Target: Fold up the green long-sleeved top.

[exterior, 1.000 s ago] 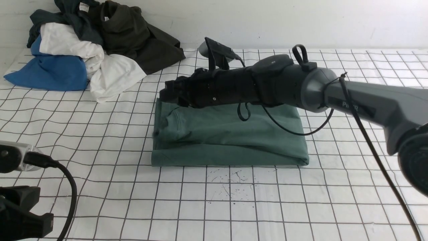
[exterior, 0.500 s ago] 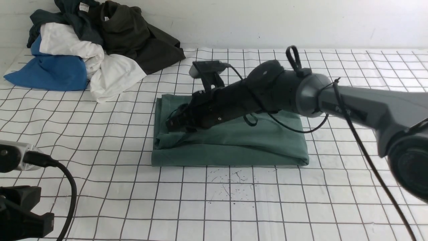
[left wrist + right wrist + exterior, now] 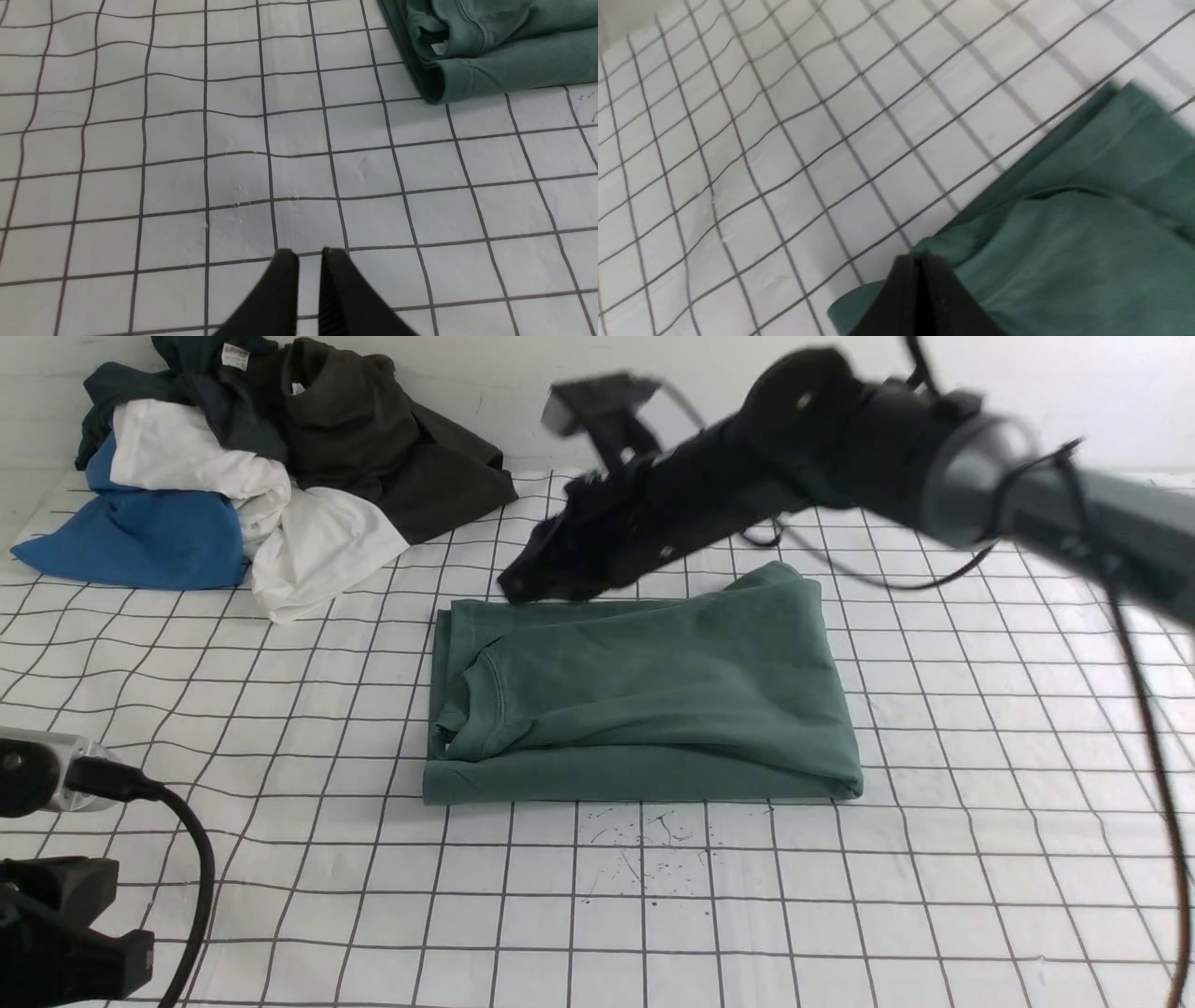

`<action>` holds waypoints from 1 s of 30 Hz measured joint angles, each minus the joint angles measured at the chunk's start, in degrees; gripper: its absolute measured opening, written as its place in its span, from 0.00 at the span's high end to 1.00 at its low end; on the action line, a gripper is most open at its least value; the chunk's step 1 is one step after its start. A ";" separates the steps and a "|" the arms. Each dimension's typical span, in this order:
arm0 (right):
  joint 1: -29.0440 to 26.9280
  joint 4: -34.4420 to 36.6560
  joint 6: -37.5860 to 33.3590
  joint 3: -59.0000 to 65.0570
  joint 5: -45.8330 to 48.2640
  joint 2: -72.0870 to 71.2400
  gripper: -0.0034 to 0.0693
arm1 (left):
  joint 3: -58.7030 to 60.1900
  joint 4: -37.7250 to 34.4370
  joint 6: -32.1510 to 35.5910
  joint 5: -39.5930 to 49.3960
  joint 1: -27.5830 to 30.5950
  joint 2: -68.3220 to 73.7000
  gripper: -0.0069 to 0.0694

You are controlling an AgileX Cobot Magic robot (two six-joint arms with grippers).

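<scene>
Mid-worktop [image 3: 934,896], green top [image 3: 644,700] sits folded in a rectangle; my right end effector [image 3: 523,586] just lifted off its collar end, closed empty, left end effector [image 3: 308,254] nearly together, so fold looks done.

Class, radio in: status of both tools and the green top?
Left tool nearly shut, empty. Right tool shut, empty, above green top, which lies folded. Clothes pile far-left, clear.

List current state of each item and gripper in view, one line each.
green long-sleeved top: folded into a rectangle, flat on the table, collar at the robot's left.
right gripper: shut, empty, above the top's collar end.
left gripper: nearly shut, empty, over bare grid cloth.
clothes pile: crumpled heap, far left corner, untouched.
grid cloth: slightly wrinkled, ink specks in front of the top.
</scene>
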 joint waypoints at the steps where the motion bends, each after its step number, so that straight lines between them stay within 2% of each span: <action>1: -0.78 -4.68 2.44 -0.10 1.38 -0.68 0.97 | 0.00 -0.01 0.00 -0.05 0.00 0.00 0.84; 6: -1.42 -15.24 10.34 2.98 6.56 2.47 0.97 | 0.00 -0.12 0.00 -0.19 0.00 0.00 0.84; 9: -0.60 -14.82 11.83 6.94 6.54 6.85 0.97 | 0.00 -0.18 0.54 -0.26 0.00 0.00 0.84; 14: 1.80 -14.16 10.10 8.01 5.41 8.45 0.97 | 0.00 -0.18 5.60 -0.20 0.00 -1.53 0.84; 18: 2.56 -19.59 10.14 4.04 8.16 5.29 0.97 | 0.00 -1.60 9.83 -0.26 0.00 -9.66 0.84; 19: 2.49 -24.52 10.74 1.04 10.76 2.05 0.97 | 0.07 -1.82 10.34 -0.65 0.00 -14.08 0.84; 20: 2.49 -24.52 10.74 0.63 10.76 1.62 0.97 | 0.08 -1.82 10.46 -0.78 0.00 -14.62 0.84; 22: 2.37 -33.58 12.28 -4.89 15.18 -4.82 0.97 | 1.27 -1.30 11.05 -2.93 0.00 -21.76 0.84; 24: 2.25 -39.24 14.56 -8.19 17.17 -9.88 0.97 | 3.02 -0.79 11.58 -4.89 0.00 -25.34 0.84; 30: 1.43 -54.18 24.16 -10.15 19.75 -26.06 0.97 | 9.59 -0.52 12.18 -11.24 0.00 -35.13 0.84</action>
